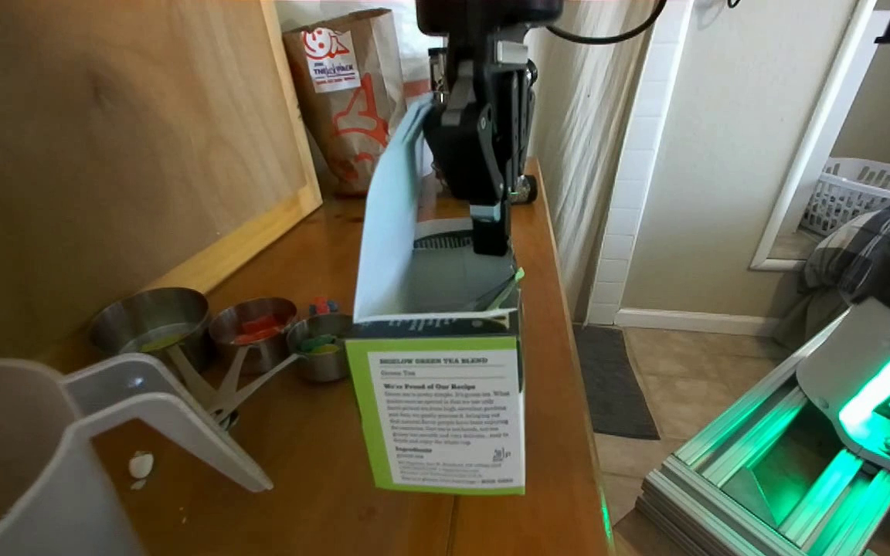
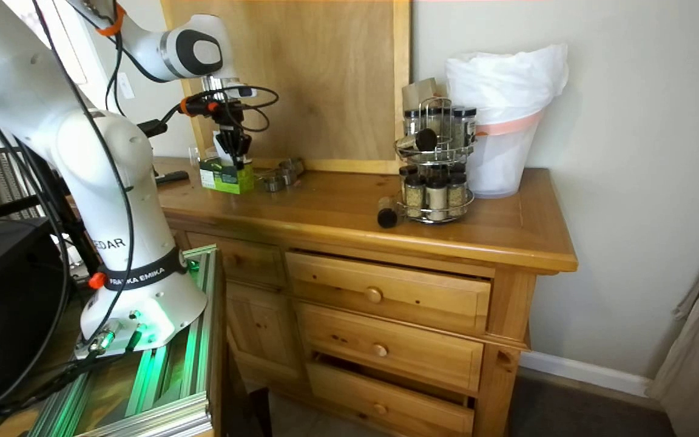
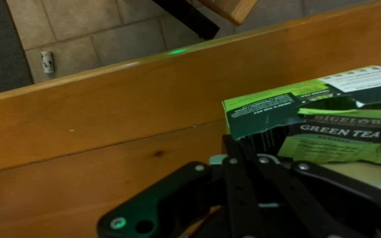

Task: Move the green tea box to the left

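Tea box [image 1: 437, 417], green with white printed panels, sits between the measuring cups [image 1: 327, 371] and the front edge of the wooden table [image 2: 331, 200], its pale-lined lid raised; a tea packet inside reads BIGELOW GREEN TEA in the wrist view. At one end of it the tool [image 3: 238, 142] points down, its fingers brought together and pinching the box's end wall; in an exterior view one finger [image 1: 490, 238] shows inside. Whether the bottom of the box touches the table is hard to judge.

The cups are metal, their handles gathered close to one another, and one has something red in it. Near them is a white jug [image 1: 66, 494]. A wooden board [image 2: 325, 79] stands at the back of the table.

Well apart, a spice rack [image 2: 435, 162] carries black-capped jars on two tiers, with a single jar [image 2: 388, 212] lying on its side just beside it. Beyond the rack are a white bin [image 2: 501, 167] and a paper bag [image 1: 344, 108] with red print.
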Tool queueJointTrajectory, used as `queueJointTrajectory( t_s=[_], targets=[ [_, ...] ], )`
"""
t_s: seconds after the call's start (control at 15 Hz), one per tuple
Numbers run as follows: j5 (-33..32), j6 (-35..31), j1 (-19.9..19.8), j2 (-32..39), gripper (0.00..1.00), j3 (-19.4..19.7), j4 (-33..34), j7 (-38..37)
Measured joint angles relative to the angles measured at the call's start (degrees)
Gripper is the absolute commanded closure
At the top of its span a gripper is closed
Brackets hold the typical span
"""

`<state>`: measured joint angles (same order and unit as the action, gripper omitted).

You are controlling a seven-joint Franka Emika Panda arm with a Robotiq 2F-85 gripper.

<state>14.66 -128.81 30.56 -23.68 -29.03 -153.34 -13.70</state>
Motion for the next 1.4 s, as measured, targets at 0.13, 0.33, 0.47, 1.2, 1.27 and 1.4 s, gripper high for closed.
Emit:
queueJointTrajectory(
  t_s=[0.13,0.33,0.47,1.2,1.27,1.4],
  targets=[
    [0.0,-0.3,0.5,0.0,0.99,-0.9,0.0,-0.7],
    [-0.2,-0.4,0.6,0.1,0.99,-1.0,0.0,-0.8],
    [-0.6,-0.4,0.6,0.2,0.99,-1.4,0.0,-1.6],
    [-1.4,-0.4,0.5,3.1,0.5,-7.5,3.1,-5.9],
    [-1.4,-0.4,0.4,3.3,0.44,-7.6,3.4,-6.0],
    [-1.4,-0.4,0.3,3.6,0.3,-7.6,3.7,-6.2]
  ],
)
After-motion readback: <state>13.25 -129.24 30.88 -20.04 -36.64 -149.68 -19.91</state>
